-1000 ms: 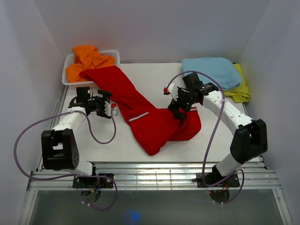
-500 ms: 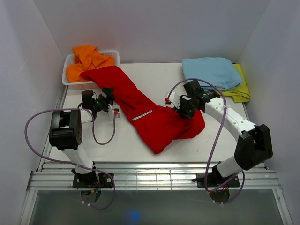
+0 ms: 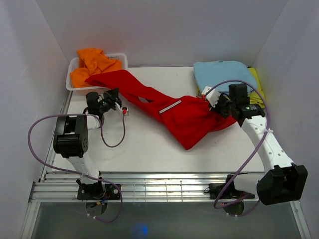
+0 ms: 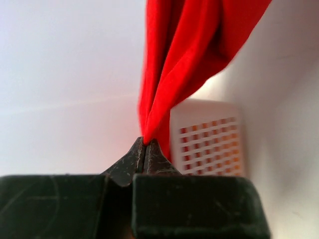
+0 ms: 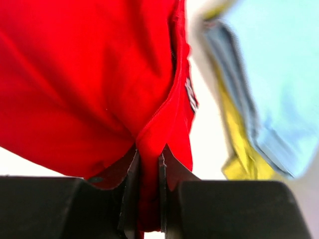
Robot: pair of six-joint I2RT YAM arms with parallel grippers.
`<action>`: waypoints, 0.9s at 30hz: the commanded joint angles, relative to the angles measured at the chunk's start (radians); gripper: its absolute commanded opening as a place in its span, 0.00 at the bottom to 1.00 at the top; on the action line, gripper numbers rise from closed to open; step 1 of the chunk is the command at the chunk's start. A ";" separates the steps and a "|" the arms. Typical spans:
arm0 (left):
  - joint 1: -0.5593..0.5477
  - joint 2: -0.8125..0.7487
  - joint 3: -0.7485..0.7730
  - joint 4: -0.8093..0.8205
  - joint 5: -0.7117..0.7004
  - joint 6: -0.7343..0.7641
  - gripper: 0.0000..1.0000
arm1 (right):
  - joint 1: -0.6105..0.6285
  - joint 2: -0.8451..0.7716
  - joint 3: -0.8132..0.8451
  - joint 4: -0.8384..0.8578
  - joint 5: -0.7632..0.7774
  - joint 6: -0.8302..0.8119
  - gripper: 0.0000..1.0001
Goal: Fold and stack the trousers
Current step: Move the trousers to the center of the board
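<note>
The red trousers lie stretched across the table from the basket on the left to the right side, a white stripe showing near the middle. My left gripper is shut on a thin edge of a trouser leg beside the basket; in the left wrist view the red fabric rises from the pinched tips of the gripper. My right gripper is shut on a thick fold at the trousers' other end, and the right wrist view shows red cloth filling the gap of the gripper.
A white basket at the back left holds an orange garment. A folded light blue garment lies on a yellow one at the back right, close behind the right gripper. White walls enclose the table.
Both grippers have shut on the trousers. The right arm has swung right, dragging the trousers' wide end with it. The left arm has drawn in toward the basket.
</note>
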 commanded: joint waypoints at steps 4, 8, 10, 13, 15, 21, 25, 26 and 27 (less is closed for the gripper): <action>0.036 -0.222 0.139 0.019 -0.177 -0.202 0.00 | -0.214 -0.112 0.084 0.143 -0.145 -0.078 0.08; 0.047 -0.389 0.122 -0.157 -0.217 -0.239 0.00 | -0.300 -0.194 -0.046 0.171 -0.228 -0.232 0.08; 0.050 -0.524 0.078 -0.334 -0.211 -0.242 0.00 | -0.358 -0.235 -0.127 0.171 -0.253 -0.337 0.08; 0.052 -0.661 0.044 -0.740 -0.188 -0.213 0.00 | -0.435 -0.286 -0.204 0.165 -0.310 -0.485 0.08; 0.050 -0.787 -0.045 -1.012 -0.165 -0.201 0.00 | -0.452 -0.301 -0.260 0.133 -0.313 -0.544 0.11; 0.040 -0.968 -0.349 -1.215 -0.205 -0.269 0.50 | -0.457 -0.229 -0.214 0.087 -0.291 -0.497 0.29; 0.038 -0.812 -0.221 -1.223 -0.188 -0.577 0.75 | -0.457 -0.078 -0.125 0.051 -0.249 -0.415 0.36; 0.038 -0.763 -0.169 -1.232 -0.188 -0.699 0.78 | -0.458 -0.055 -0.102 0.051 -0.241 -0.362 0.38; 0.039 -0.711 -0.110 -1.277 -0.183 -0.752 0.82 | -0.460 -0.032 -0.053 0.047 -0.238 -0.333 0.43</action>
